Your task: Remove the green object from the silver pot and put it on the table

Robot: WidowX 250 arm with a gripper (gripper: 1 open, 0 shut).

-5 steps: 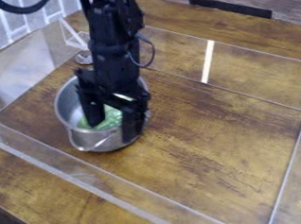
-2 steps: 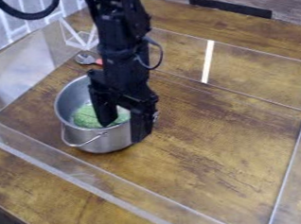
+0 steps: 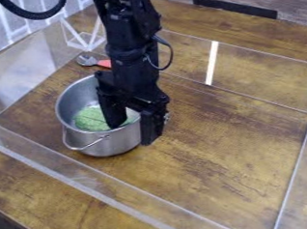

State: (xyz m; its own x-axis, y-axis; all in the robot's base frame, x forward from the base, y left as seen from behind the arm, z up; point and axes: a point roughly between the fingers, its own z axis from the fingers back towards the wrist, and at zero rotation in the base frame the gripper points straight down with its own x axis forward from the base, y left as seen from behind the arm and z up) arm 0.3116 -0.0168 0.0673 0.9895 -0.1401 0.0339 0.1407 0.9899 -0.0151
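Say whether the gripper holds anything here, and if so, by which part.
Nothing is held, as far as shows: the gripper is open at the silver pot, the green object lying inside.

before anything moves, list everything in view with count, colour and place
silver pot: one, shiny steel, on the table left of centre, wire loop handle on its near side
green object: one, light green, inside the pot
table: one, brown wood planks, under everything
red object: one, red, behind the pot, partly hidden
clear walls: at least two, transparent, along the table
gripper: one, black, open, at the pot's right side
arm: one, black, above the pot
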